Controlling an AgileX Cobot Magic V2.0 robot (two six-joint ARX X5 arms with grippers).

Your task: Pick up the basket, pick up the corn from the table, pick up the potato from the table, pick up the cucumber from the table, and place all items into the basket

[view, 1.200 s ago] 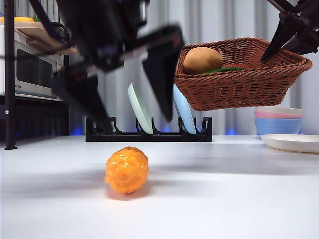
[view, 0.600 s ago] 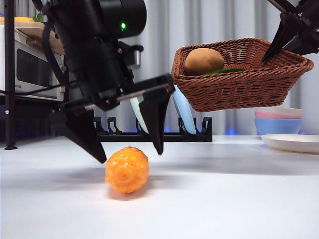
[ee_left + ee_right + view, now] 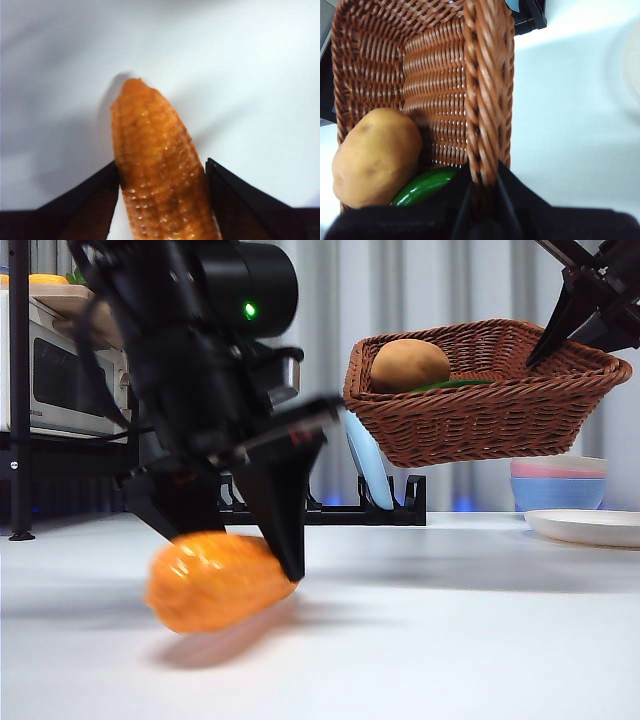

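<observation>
Left pincer (image 3: pixel 162 200) grips the corn (image 3: pixel 157 175) between its 2 jaws.

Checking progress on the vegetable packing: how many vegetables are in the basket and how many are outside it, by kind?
In the brown woven wicker basket:
smooth tan potato: 1
green cucumber: 1
Outside it:
knobbly orange corn, between the left tool's jaws at the table: 1
Total: 3

Knobbly orange corn (image 3: pixel 160 185), brown woven basket (image 3: pixel 480 410), tan potato (image 3: pixel 375 155), green cucumber (image 3: pixel 422 185).
</observation>
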